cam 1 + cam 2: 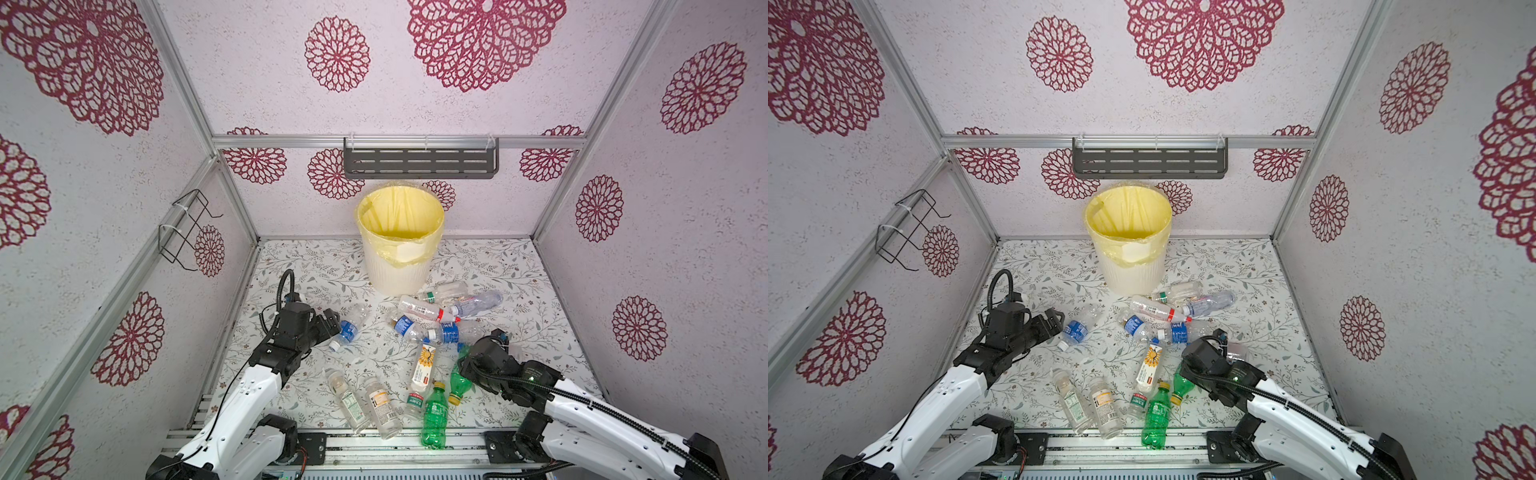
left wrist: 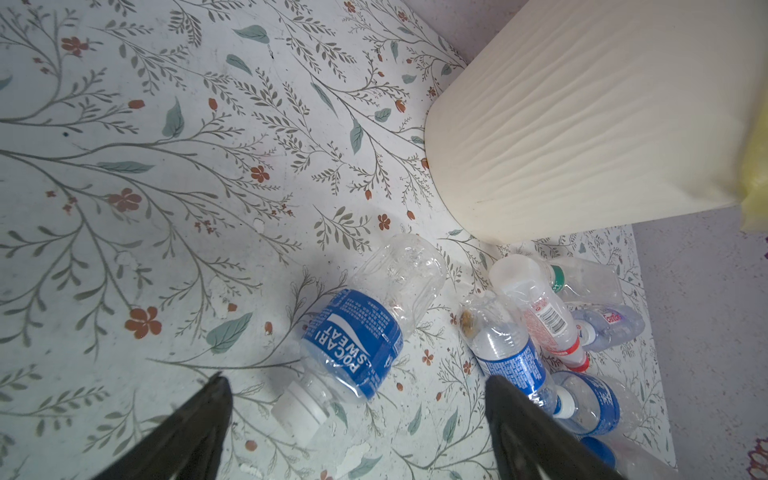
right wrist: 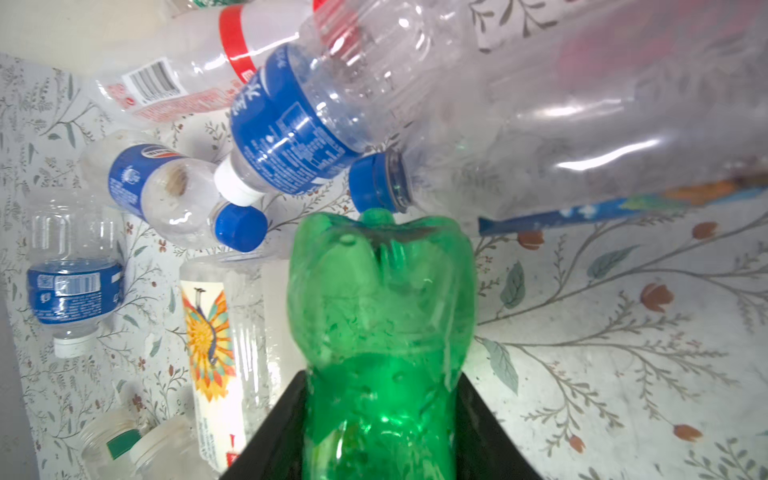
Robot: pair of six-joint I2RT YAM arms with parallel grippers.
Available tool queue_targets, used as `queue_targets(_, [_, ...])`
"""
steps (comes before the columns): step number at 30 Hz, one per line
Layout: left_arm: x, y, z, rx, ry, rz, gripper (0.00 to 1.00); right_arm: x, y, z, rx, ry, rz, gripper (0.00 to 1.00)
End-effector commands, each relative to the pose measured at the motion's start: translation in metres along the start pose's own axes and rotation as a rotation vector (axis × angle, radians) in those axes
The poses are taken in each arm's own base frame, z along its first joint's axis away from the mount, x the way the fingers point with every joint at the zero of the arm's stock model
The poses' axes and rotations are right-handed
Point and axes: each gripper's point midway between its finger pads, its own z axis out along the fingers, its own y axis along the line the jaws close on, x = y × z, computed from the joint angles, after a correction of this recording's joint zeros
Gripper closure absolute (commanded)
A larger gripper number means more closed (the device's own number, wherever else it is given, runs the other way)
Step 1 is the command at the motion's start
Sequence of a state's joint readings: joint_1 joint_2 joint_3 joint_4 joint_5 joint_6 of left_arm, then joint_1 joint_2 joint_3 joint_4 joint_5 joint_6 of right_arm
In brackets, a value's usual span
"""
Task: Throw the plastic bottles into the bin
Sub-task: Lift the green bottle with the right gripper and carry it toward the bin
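Note:
The bin (image 1: 399, 266) stands at the back centre, its yellow bag folded over the rim. Several plastic bottles lie on the floral mat in both top views. My right gripper (image 3: 380, 386) is shut on a green bottle (image 3: 380, 316), whose yellow cap end points toward the front (image 1: 457, 386). A second green bottle (image 1: 434, 417) lies beside it. My left gripper (image 2: 357, 386) is open just short of a blue-labelled clear bottle (image 2: 357, 340), which lies alone left of centre (image 1: 348, 330). Its white cap sits below the fingers without touching them.
A heap of clear bottles (image 1: 440, 316) lies at the bin's foot on the right. A sunflower-labelled bottle (image 1: 424, 368) and two clear ones (image 1: 365, 405) lie toward the front. A grey shelf (image 1: 420, 160) hangs above the bin and a wire rack (image 1: 187, 228) is on the left wall.

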State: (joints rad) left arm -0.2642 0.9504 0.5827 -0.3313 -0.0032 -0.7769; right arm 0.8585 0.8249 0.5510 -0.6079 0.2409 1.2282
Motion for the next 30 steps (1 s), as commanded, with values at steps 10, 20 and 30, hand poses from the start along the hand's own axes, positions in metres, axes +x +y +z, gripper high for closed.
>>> queue_targets(10, [-0.034,-0.024,-0.006,0.025,-0.072,-0.042,0.03,-0.051,0.030,-0.044,-0.058,-0.204,-0.084,0.56])
queue_targets(20, [-0.048,-0.029,-0.005,-0.017,-0.070,-0.054,0.03,-0.077,0.055,-0.060,-0.135,-0.236,-0.104,0.56])
queue_targets(30, [-0.068,-0.053,0.004,0.010,-0.050,-0.057,0.03,-0.113,0.086,-0.058,-0.283,-0.211,-0.104,0.57])
